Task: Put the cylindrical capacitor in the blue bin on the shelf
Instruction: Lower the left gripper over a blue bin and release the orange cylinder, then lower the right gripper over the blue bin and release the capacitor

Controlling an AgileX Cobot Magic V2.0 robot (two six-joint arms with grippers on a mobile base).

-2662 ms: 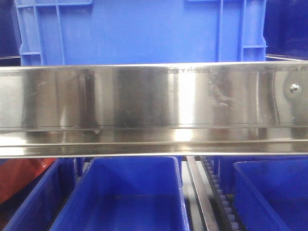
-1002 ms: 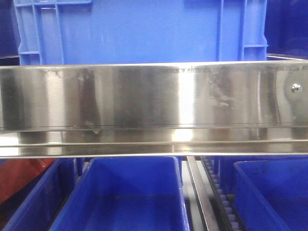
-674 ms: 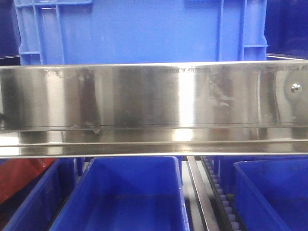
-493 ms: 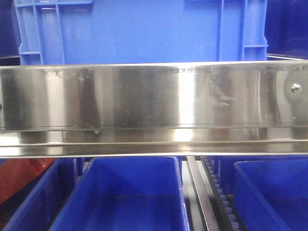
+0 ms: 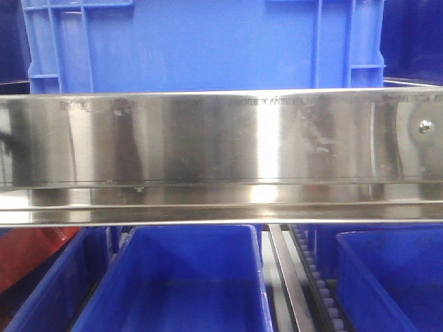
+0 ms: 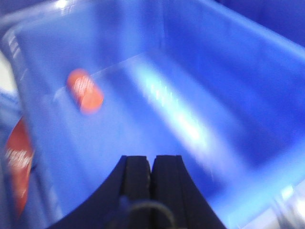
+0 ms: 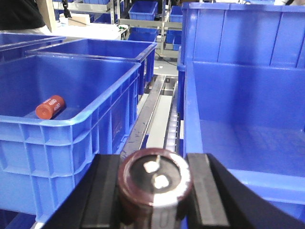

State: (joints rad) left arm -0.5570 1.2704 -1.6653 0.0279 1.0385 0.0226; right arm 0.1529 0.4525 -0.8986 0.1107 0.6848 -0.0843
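Gripping glossy brown cylindrical capacitor (image 7: 155, 183): right end effector (image 7: 155, 192); left end effector (image 6: 151, 172) closed over smooth blue bin (image 6: 238, 76).

Mirror-silver steel shelf (image 5: 208, 138), streaked with pale glare. Solid bright blue bins (image 7: 71, 143). A dark maroon-brown cylindrical capacitor (image 7: 155, 183), silvery-topped with two white terminals. Black left claw (image 6: 151, 174) and right claw (image 7: 153, 191). An orange-red can (image 7: 50, 107), white-lettered.

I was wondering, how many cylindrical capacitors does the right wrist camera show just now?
2. A dark brown cylindrical capacitor is clamped in the right gripper; an orange-red cylindrical capacitor lies in the blue plastic bin at left. Others may be hidden.
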